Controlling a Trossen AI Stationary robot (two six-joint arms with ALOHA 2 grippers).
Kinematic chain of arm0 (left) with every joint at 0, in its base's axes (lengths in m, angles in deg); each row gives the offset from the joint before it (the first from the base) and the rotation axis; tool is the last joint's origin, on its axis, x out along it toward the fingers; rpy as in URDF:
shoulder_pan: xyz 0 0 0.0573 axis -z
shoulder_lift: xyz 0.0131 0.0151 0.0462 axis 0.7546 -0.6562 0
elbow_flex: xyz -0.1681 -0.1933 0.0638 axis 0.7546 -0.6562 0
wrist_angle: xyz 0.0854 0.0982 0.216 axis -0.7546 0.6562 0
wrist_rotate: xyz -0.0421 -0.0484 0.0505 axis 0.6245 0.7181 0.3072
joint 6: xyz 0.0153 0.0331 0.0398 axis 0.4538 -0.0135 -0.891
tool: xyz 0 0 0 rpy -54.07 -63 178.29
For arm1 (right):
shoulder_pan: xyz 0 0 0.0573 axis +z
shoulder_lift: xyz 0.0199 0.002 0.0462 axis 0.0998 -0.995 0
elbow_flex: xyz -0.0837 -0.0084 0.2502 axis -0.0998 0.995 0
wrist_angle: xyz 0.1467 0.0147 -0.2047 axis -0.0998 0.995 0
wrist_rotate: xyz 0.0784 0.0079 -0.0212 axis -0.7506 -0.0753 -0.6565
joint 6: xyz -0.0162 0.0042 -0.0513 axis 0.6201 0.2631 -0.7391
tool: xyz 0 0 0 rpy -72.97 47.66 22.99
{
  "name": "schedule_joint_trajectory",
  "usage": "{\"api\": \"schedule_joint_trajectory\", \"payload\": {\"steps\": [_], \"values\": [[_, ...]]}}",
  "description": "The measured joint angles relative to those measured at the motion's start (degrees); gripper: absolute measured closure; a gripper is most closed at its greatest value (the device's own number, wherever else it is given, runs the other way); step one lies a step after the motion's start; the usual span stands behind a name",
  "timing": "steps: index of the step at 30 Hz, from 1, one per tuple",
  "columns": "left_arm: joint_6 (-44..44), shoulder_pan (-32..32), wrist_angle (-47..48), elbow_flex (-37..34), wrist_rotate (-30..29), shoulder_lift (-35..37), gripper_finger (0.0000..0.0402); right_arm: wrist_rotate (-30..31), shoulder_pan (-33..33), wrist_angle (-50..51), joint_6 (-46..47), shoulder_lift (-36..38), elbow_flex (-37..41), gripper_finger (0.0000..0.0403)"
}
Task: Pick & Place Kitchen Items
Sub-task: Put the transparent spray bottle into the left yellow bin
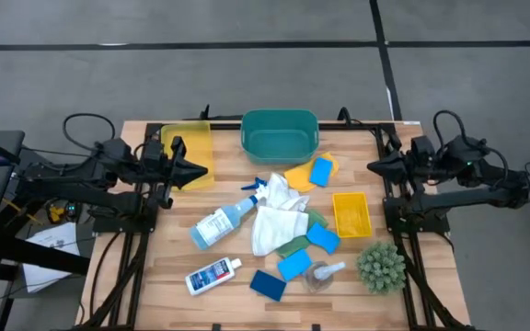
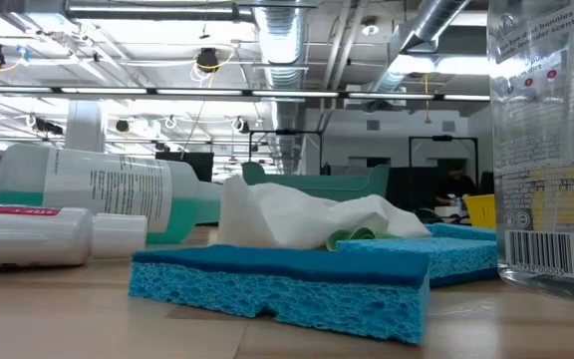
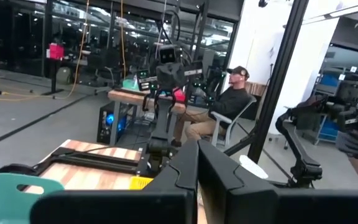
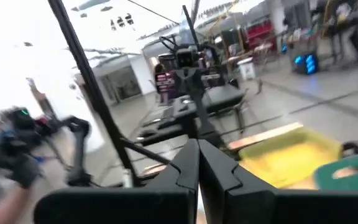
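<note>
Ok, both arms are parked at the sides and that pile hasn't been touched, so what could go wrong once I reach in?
The white cloth drapes over the spray bottle and a sponge, so lifting it may drag them. The small clear bottle lies close to the spiky plant; a grab there could knock it. Left gripper and right gripper are shut, so open before descending.

grey floor [image 1: 201, 74], ceiling ducts [image 2: 287, 30], seated person [image 3: 229, 102]

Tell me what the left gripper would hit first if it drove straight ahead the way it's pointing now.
Probably nothing on the table: the shut left gripper points level across it, apparently on the near side of the teal basin, toward the right gripper opposite. Height is hard to judge.
</note>
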Motion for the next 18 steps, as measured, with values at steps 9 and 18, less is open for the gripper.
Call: {"api": "schedule_joint_trajectory", "payload": {"steps": [9,18], "values": [[-5.18,0.15,-0.87,0.02,0.0,-0.51,0.0393,-2.81,0.05,0.22,-3.48,-4.27,-0.93,0.0398],[-14.25,0.44,-1.97,0.02,-0.02,-0.49,0.0286,-2.29,4.5,12.75,-14.34,-13.98,-14.21,0.0259]]}}
